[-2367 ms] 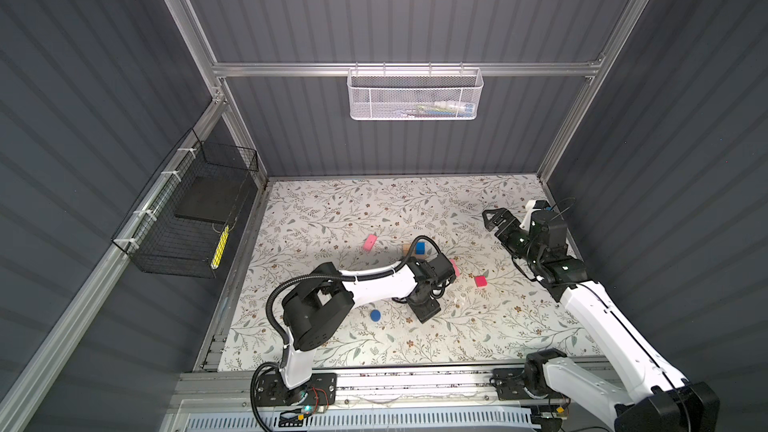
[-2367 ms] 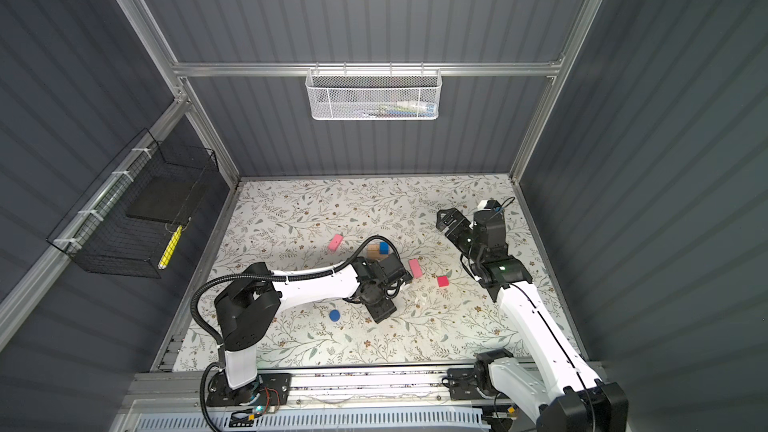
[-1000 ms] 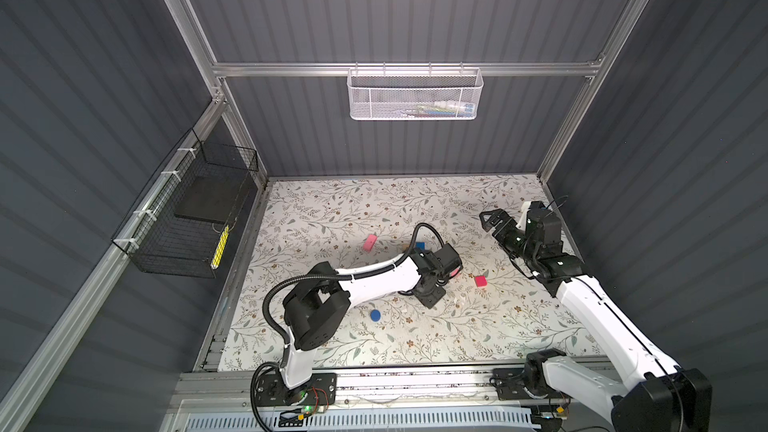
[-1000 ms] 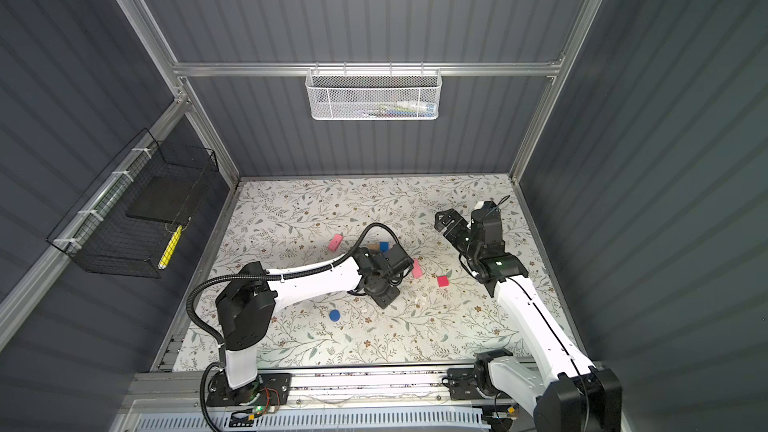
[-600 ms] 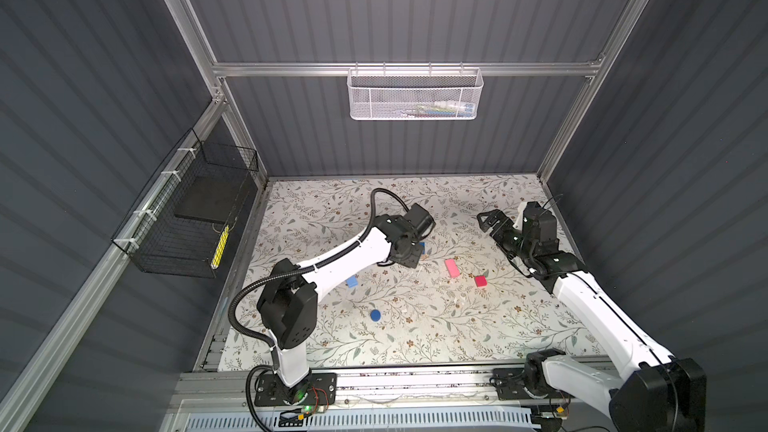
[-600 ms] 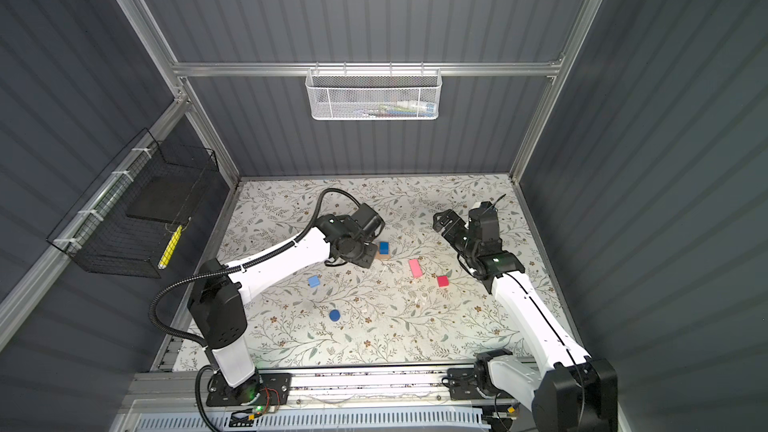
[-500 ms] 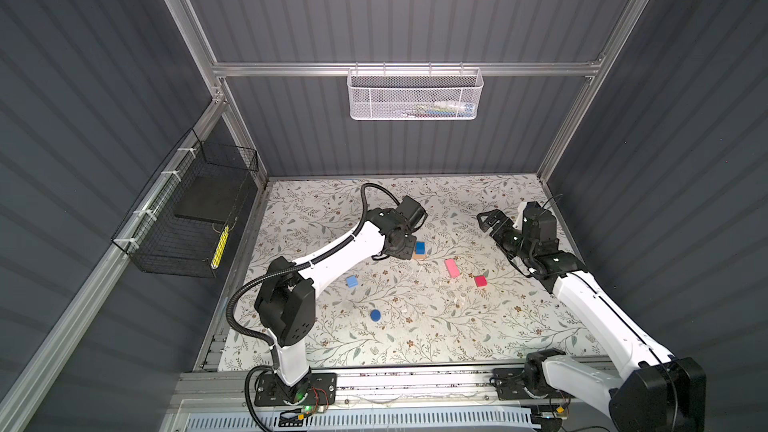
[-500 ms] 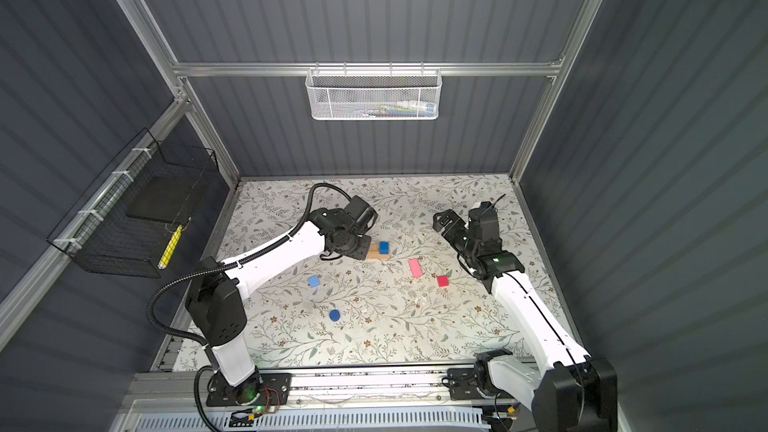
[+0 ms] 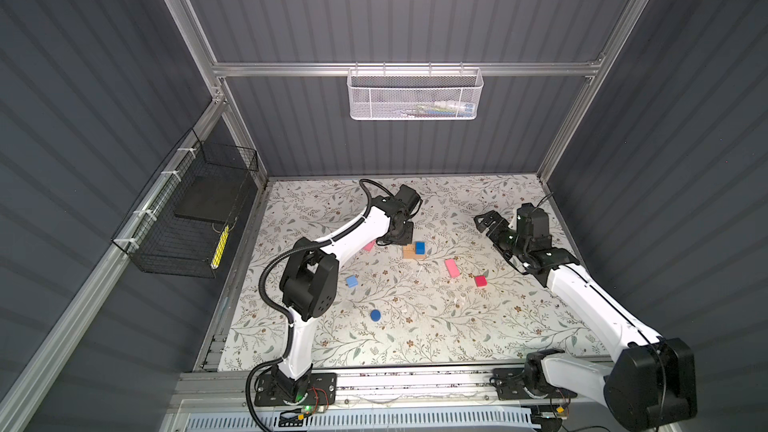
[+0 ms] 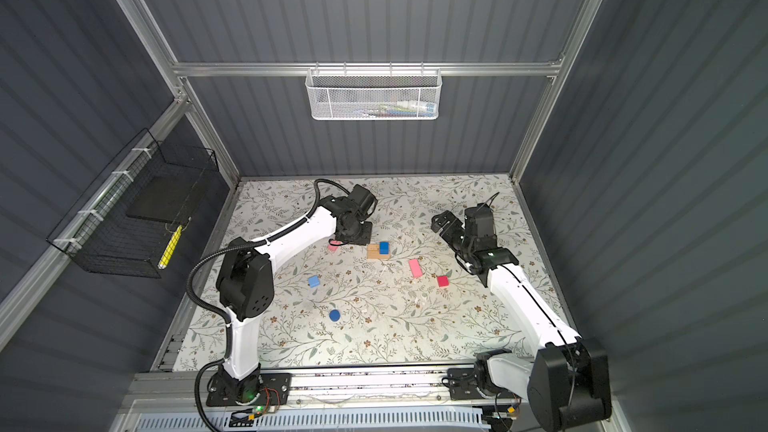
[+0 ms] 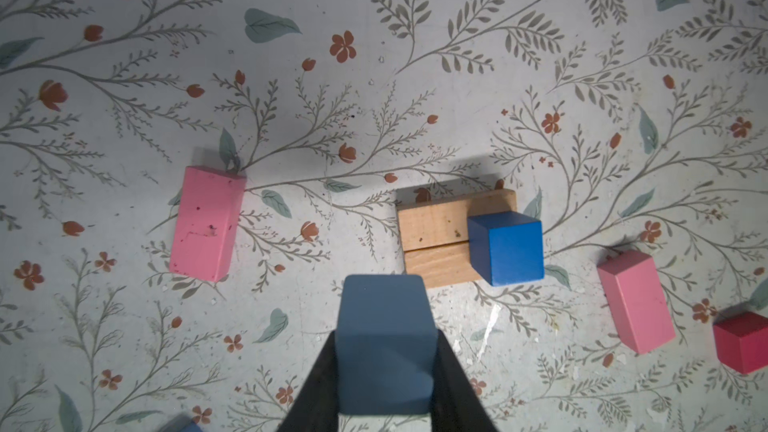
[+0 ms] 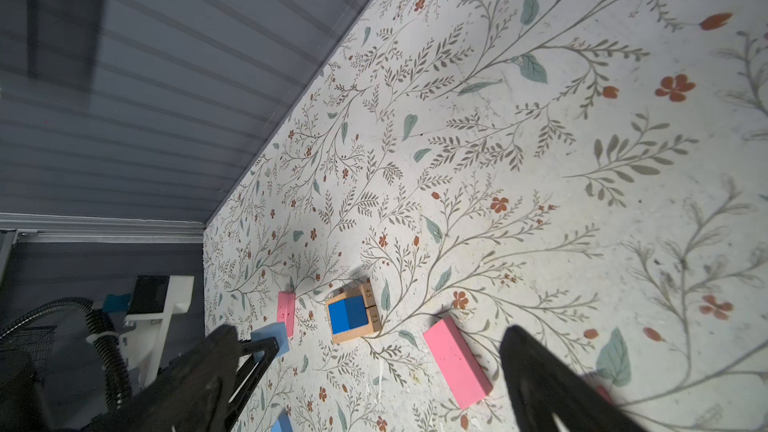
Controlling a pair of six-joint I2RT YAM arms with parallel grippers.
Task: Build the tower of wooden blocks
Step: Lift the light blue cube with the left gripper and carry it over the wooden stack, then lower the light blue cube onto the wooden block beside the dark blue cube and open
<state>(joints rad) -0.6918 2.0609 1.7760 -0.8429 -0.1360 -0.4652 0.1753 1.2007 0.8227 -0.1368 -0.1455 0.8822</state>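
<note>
Pinching a pale blue cube [image 11: 382,313] between its black fingers [image 11: 316,388], the left gripper [image 11: 384,351] hangs at 11 o'clock from the tower [image 10: 376,254]. In both top views the wrist hides that cube. So far the tower is two tan oblongs [image 9: 409,253] lying side by side, with a darker blue cube [image 9: 420,247] on their 3 o'clock end, across the seam.

One pink oblong [image 9: 369,246] at 9 o'clock is half covered by the left arm [image 9: 353,238]. The second pink oblong [image 9: 452,268] and, beyond it, the red cube [image 9: 481,281] lie at 4 o'clock. A loose light blue cube [image 9: 352,281] sits at 8 o'clock and is cut off at the frame edge in the left wrist view. The dark blue disc [image 9: 375,315] lies at 7 o'clock.

The right gripper [image 9: 487,223] hovers at 2 o'clock, jaws spread wide and empty. In the right wrist view one finger [image 12: 552,388] hides most of the red cube.

A white mesh basket [image 9: 414,95] on the back rail holds a few pale, slim items too small to name. A black wire basket [image 9: 174,251] on the left wall holds a dark flat slab [image 9: 210,201] and a yellow strip [image 9: 220,243] against its front wall.
</note>
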